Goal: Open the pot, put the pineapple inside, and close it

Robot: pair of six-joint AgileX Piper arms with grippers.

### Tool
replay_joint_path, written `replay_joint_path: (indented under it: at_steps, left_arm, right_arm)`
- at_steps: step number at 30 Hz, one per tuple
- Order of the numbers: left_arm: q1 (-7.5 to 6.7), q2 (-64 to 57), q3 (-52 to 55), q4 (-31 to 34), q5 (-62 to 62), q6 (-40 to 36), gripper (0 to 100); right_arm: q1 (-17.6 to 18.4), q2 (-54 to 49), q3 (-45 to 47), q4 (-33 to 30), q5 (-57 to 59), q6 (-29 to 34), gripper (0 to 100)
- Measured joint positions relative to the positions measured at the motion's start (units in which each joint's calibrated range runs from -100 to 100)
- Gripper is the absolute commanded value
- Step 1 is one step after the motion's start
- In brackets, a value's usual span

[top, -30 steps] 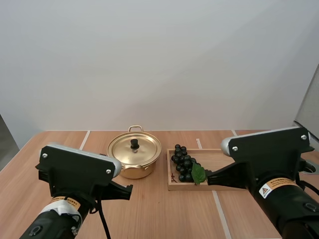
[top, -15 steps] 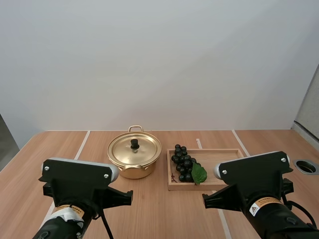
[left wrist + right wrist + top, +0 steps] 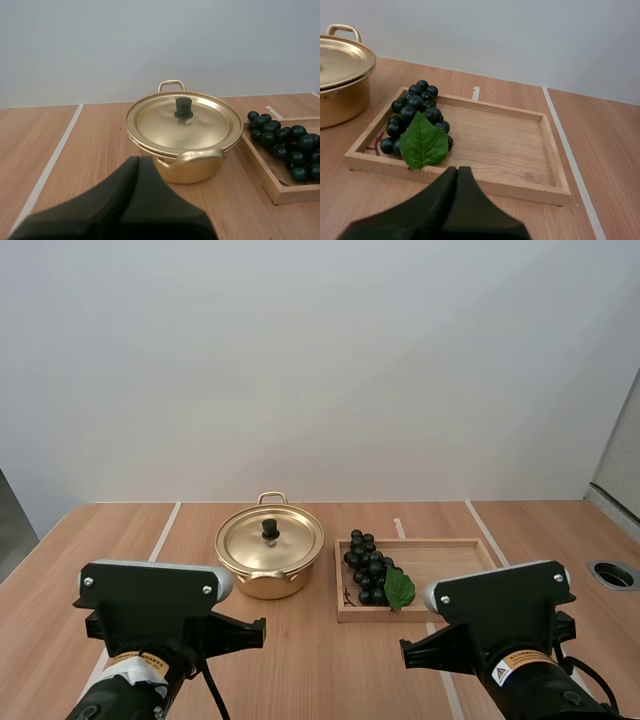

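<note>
Our left gripper (image 3: pixel 140 159) was pressed together into one dark wedge, empty, short of the pot (image 3: pixel 192 172), whose lid (image 3: pixel 200 125) sat on with its black knob (image 3: pixel 183 107) upright; our right gripper (image 3: pixel 457 170) was likewise clamped on nothing, just before the wooden tray (image 3: pixel 500 135). The right wrist view gave us the grapes (image 3: pixel 415 105) and green leaf (image 3: pixel 423 142) at the tray's pot-side end, while the high view set pot and tray side by side on the table (image 3: pixel 330 670).
</note>
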Motion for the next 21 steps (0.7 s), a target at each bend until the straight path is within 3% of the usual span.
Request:
replay_joint_path:
  at_steps: [21]
  left_arm:
    - [0.16, 0.0, 0.0, 0.0, -0.4, -0.3, 0]
  right_arm:
    - [0.0, -0.1, 0.0, 0.6, -1.1, 0.6, 0]
